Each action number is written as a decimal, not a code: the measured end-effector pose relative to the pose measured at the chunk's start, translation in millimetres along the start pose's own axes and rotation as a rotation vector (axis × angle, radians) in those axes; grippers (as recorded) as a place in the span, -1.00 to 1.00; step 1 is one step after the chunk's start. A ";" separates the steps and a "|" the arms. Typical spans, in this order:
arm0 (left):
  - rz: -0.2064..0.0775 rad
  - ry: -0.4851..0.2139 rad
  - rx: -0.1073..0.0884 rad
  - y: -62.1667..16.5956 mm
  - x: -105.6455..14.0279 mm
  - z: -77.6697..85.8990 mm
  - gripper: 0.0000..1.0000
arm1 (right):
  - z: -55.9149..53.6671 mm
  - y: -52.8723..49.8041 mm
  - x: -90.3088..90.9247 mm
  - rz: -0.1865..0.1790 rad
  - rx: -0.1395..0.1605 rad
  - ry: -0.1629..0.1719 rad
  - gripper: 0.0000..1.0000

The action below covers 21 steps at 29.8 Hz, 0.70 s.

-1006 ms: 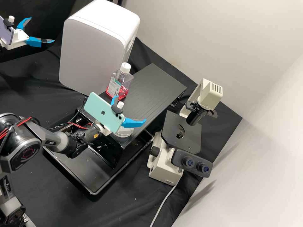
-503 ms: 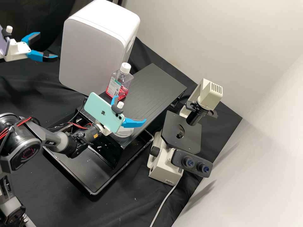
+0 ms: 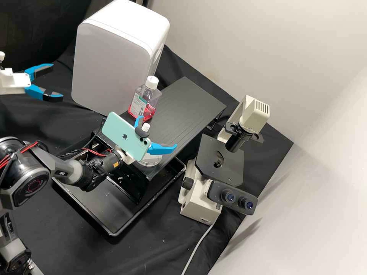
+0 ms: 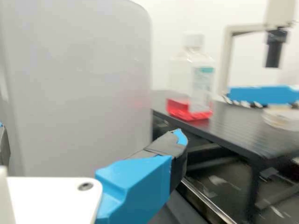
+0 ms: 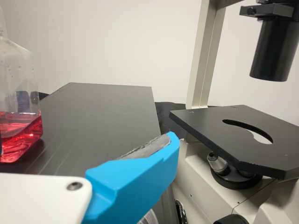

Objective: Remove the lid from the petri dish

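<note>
Step in hand, by judgement: approach and grasp, with lift-off not yet done. Right gripper [image 3: 151, 135] poised low over the petri dish [image 3: 148, 162], blue fingers [image 3: 162, 148] spread apart, clamped on nothing; contact with the dish not to be told. Petri dish resting at the end of the black platform [image 3: 187, 107] nearest the camera, clear lid [image 3: 150, 158] apparently seated on the base, seam too fine to make out. Left gripper [image 3: 54, 81] held well apart from the dish, beside the white housing [image 3: 114, 53], fingers likewise spread and empty. Next move, as judged: lowering until the fingers bracket the lid's rim alone, closing gently, then raising straight up so as to leave the base flat on the platform; too deep a grip likely to carry off the whole dish. Count: two grippers; one petri dish with one lid; one culture flask [image 3: 144, 99] of red medium, upright on the platform near the housing; one microscope [image 3: 220, 158] just beside the platform; one black tray [image 3: 103, 202] beneath the platform.
</note>
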 end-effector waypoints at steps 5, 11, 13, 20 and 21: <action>-0.050 -0.052 -0.004 -12.1 -1.2 12.1 1.00 | 0.0 0.0 0.0 0.000 0.000 0.000 1.00; -0.116 -0.072 0.031 -28.7 2.5 19.1 1.00 | 0.0 0.0 0.0 0.000 0.000 0.000 1.00; -0.126 -0.072 0.027 -31.6 3.7 20.8 1.00 | 0.0 0.0 0.0 0.000 0.000 0.000 1.00; -0.169 -0.094 0.075 -44.4 7.0 28.6 1.00 | 0.0 0.0 0.0 0.000 0.000 0.000 1.00; -0.183 -0.107 0.094 -48.4 8.5 31.3 1.00 | 0.0 0.0 0.0 0.000 0.000 0.000 1.00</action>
